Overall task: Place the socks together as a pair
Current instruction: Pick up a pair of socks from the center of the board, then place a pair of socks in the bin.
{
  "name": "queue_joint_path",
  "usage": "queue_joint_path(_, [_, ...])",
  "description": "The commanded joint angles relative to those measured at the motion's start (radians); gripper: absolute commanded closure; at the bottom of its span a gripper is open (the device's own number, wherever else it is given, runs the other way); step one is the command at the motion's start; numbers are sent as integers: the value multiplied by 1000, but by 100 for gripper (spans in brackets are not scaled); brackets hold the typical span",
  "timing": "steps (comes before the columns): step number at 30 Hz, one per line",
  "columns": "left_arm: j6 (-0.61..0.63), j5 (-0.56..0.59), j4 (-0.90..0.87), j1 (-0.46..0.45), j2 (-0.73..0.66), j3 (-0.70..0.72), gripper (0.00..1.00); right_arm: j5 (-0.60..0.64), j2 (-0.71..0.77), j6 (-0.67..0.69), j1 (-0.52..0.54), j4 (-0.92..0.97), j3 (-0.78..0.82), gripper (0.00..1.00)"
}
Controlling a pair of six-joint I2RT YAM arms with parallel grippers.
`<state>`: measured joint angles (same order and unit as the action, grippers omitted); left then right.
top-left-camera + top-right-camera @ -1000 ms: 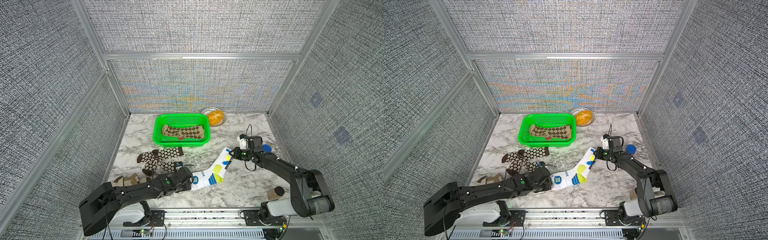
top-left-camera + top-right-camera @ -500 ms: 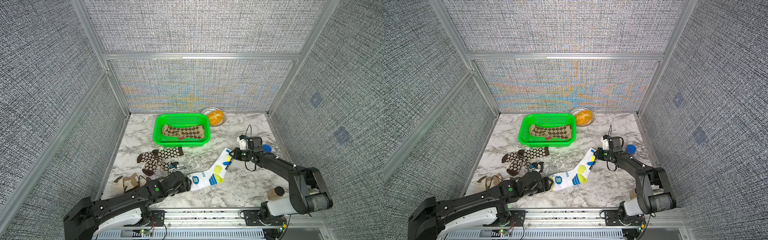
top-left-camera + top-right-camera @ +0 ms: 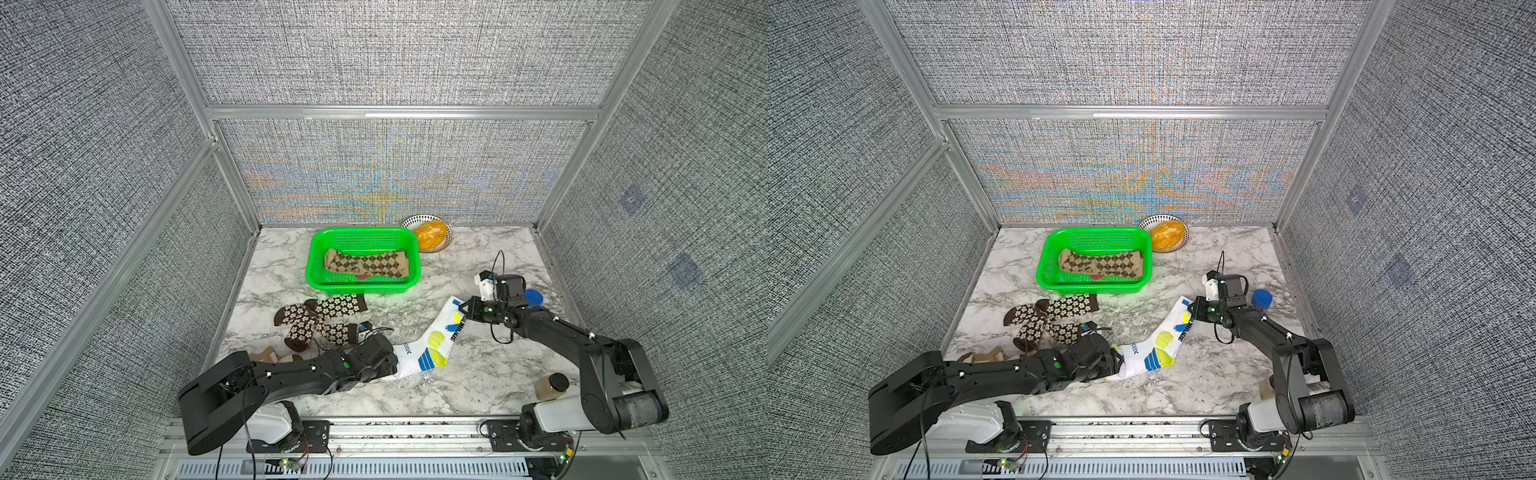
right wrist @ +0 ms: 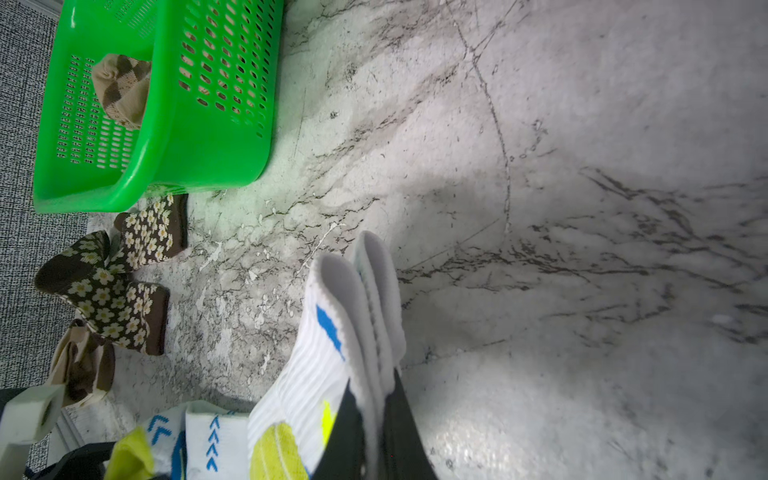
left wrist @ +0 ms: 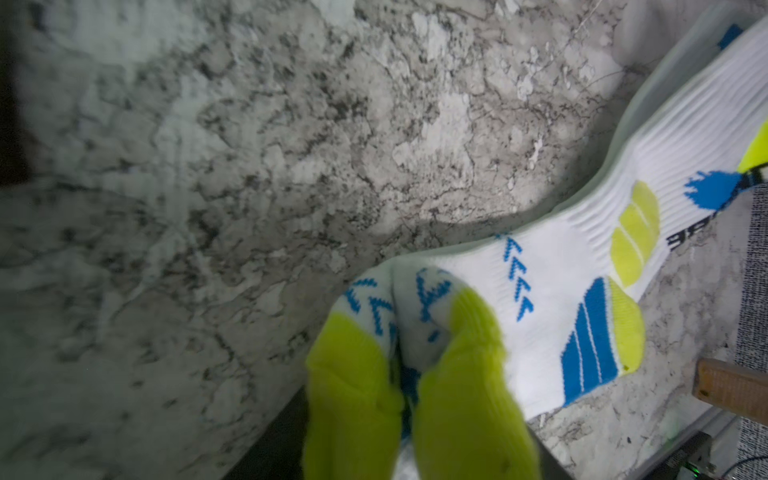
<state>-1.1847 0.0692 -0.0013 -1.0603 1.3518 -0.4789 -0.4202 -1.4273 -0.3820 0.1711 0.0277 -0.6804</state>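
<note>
Marble-veined worktop (image 3: 478, 374) inside grey woven walls (image 3: 104, 208) filled both top views. The white socks (image 3: 436, 345), patched yellow and blue, lay slantwise across its near middle, between my two arms. My left fingers (image 3: 390, 365) sat at the toe end, their tips hidden under the wrist and the cloth. My right fingers (image 3: 463, 309) were at the cuff end. Farther back a green basket (image 3: 361, 287) held a diamond-check sock (image 3: 365, 264). The flowered socks (image 3: 320, 320) lay just in front of it, and the brown-banded socks (image 3: 266, 355) beside my left arm. A bowl (image 3: 415, 219), a blue lid (image 3: 534, 297) and a jar (image 3: 552, 385) stood off to my right.

From my left wrist, two yellow-green toes of the white socks (image 5: 540, 291) bunched side by side close to the lens, the feet running away over the marble. The left fingers themselves showed only in part, as dark edges spread on either side of the toes.

From my right wrist, the right fingers (image 4: 397, 403) were pressed together on two ribbed white cuffs (image 4: 324, 361), one laid against the other. Beyond them stood the basket (image 4: 208, 137) with the check sock (image 4: 120, 91) inside, the flowered socks (image 4: 108, 291) and the banded ones (image 4: 83, 365).
</note>
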Motion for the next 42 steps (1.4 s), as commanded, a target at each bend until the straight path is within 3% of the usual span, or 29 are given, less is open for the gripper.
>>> queue_joint_path(1, [-1, -47, -75, 0, -14, 22, 60, -7, 9, 11, 0, 9, -3, 100])
queue_joint_path(4, [14, 13, -180, 0, -79, -8, 80, -18, 23, -1, 1, 5, -7, 100])
queue_joint_path(7, [40, 94, -269, 3, -159, -55, 93, -46, 50, -21, 6, -3, -6, 100])
queue_joint_path(12, [161, 130, -387, 66, -250, -183, 95, -101, 111, -79, 69, -20, -44, 100])
queue_joint_path(20, [449, 11, -567, 384, -301, -466, 95, -97, 160, -190, 209, -24, -255, 100])
queue_joint_path(25, [615, -107, -608, 632, -169, -682, 95, -64, -8, -223, 257, -57, -439, 100])
queue_joint_path(28, [680, -149, -602, 730, -31, -810, 96, -54, -144, -253, 262, -114, -534, 100])
queue_joint_path(36, [773, -170, -586, 847, 311, -1064, 96, -45, -529, -254, 254, -91, -871, 100])
queue_joint_path(42, [811, -191, -615, 882, 507, -1196, 96, -40, -739, -246, 241, -22, -1084, 100])
